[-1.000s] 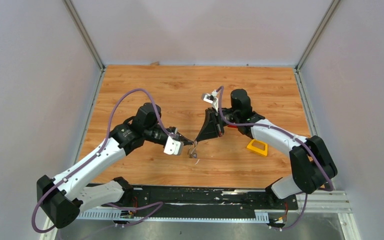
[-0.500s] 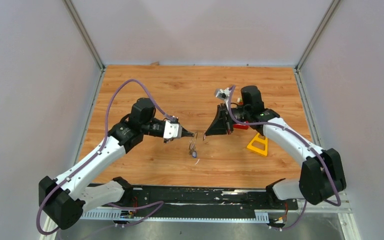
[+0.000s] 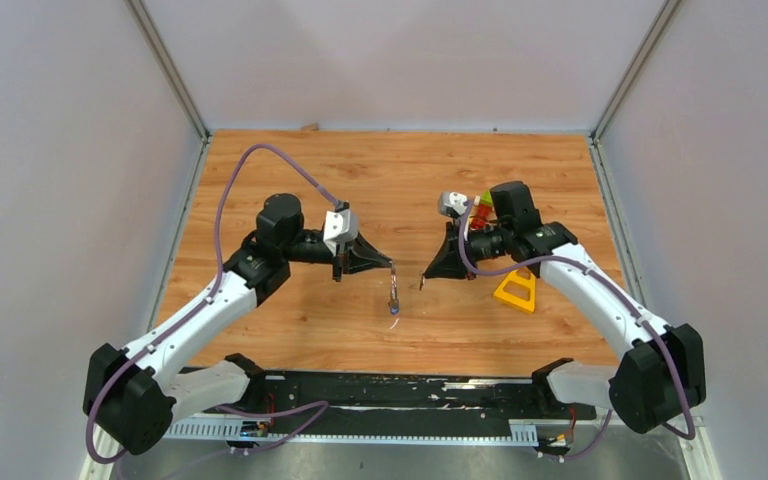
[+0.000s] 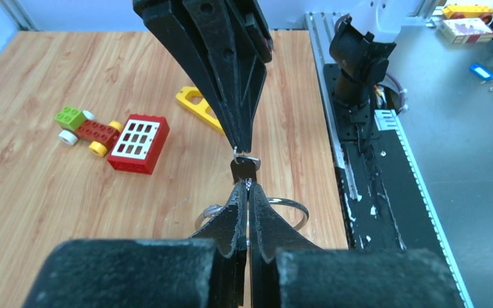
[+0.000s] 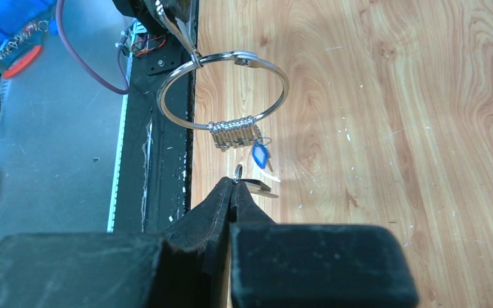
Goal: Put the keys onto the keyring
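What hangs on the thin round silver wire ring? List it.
The silver wire ring carries a bunch of small silver pieces and a blue plastic tag. The shut left gripper covers part of its rim.

A yellow triangular frame [image 3: 510,300] is noted on the right half of the wooden table [image 3: 360,170]. A red grid-faced block [image 4: 139,143] is recorded just beyond it, a small brick car [image 4: 83,126] farther still.

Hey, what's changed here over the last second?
The left tool moved farther out, carrying the keyring. The right tool drew back rightward with the key, so tips that nearly met now stand apart. Unchanged: left tool shut on the keyring, right tool shut on the key, key not yet on the ring.
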